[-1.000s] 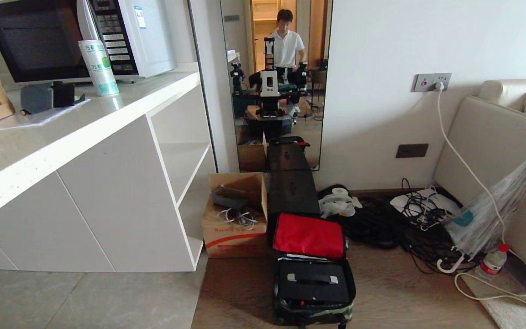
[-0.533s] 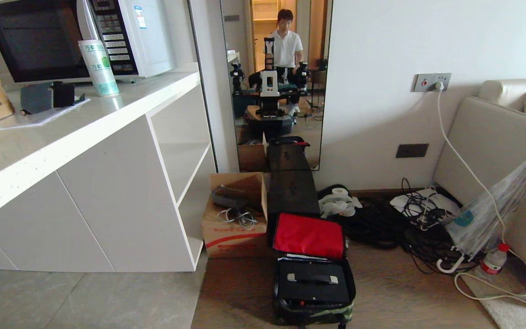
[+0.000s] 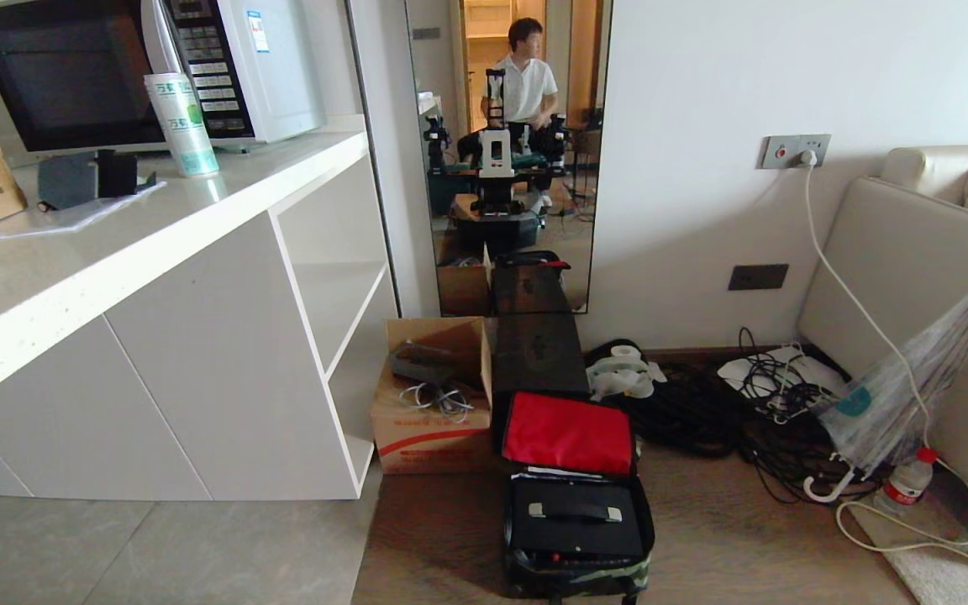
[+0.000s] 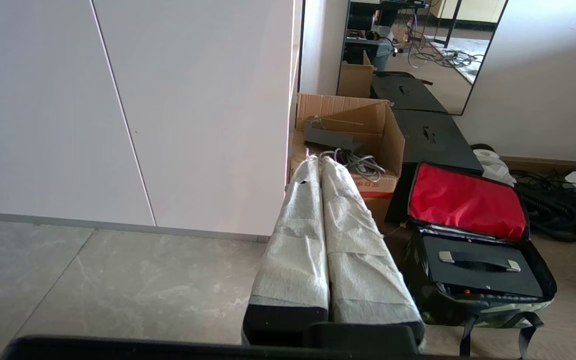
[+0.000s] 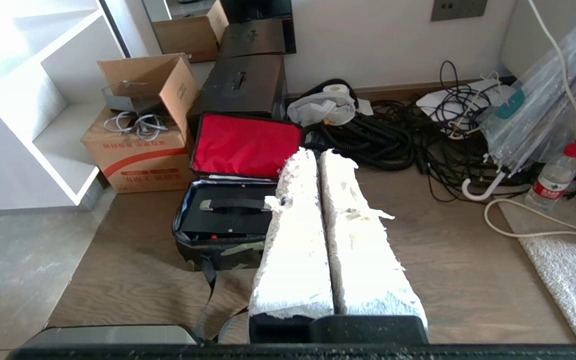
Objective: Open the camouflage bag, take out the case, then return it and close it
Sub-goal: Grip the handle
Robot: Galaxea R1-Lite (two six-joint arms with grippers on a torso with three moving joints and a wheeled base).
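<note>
While the soft green-and-black camouflage bag lies on the brown wooden floor with its red-lined lid thrown back, the flat black rigid case is seen resting inside it, its black handle on silver end mounts facing upward. The raised lid is leaned against a taller black box that stands before a tall wall mirror. Just beside the bag, on its left in the head view, an open brown cardboard box holding grey cables is set against a white cabinet. A tangle of black cables and a folded clear plastic umbrella are found on the right, near a beige sofa, and a small plastic water bottle with a red cap is stood beside the umbrella handle. A white microwave oven is placed on the cabinet top. A person in a white shirt is reflected in the mirror, behind the robot's own reflection.

Neither arm is shown in the head view. In the left wrist view the left gripper, wrapped in pale tape, is held above the floor short of the bag, its two fingers pressed together with nothing between them. In the right wrist view the right gripper is likewise held clear of the bag, its white-wrapped fingers clenched tight on nothing.
</note>
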